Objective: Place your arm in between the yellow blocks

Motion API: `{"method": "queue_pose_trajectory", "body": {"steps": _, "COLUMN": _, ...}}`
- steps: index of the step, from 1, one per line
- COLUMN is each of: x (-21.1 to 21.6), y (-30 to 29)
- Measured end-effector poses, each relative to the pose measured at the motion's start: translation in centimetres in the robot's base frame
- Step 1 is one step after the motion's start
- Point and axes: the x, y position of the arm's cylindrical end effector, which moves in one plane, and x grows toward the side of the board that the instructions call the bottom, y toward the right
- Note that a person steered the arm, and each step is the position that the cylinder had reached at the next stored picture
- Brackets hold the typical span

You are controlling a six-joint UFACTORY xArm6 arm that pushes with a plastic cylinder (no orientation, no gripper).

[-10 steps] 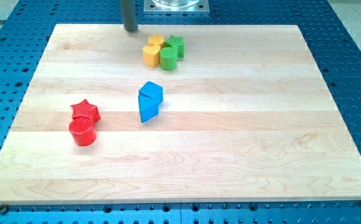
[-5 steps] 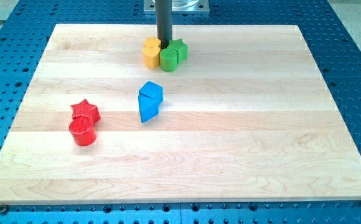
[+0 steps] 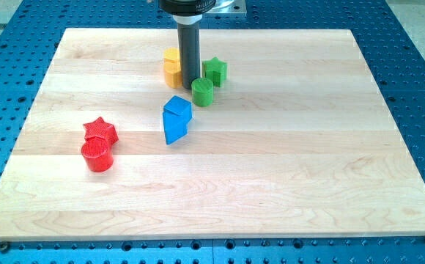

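My tip (image 3: pixel 190 86) stands on the board near the view's top centre, in the middle of the yellow and green cluster. Two yellow blocks (image 3: pixel 172 67) sit pressed together just left of the rod, one behind the other; their shapes are partly hidden by it. A green cylinder (image 3: pixel 202 92) stands just right of the tip, touching or nearly so. A green star-like block (image 3: pixel 215 70) lies further right and up. The tip is to the right of both yellow blocks, not between them.
Two blue blocks (image 3: pixel 176 119) sit joined together below the tip. A red star (image 3: pixel 100 130) and a red cylinder (image 3: pixel 97 155) sit together at the view's left. The wooden board (image 3: pixel 286 161) lies on a blue perforated table.
My rod came from the board's top edge down into the cluster. The green cylinder was pushed down and the green star rightward; the yellow blocks shifted slightly left.
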Motion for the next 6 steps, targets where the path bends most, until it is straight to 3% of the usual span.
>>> {"method": "queue_pose_trajectory", "body": {"steps": 2, "x": -3.3, "y": -1.3}}
{"method": "queue_pose_trajectory", "body": {"steps": 4, "x": -3.6, "y": -2.4}}
{"method": "queue_pose_trajectory", "body": {"steps": 6, "x": -4.6, "y": 2.9}}
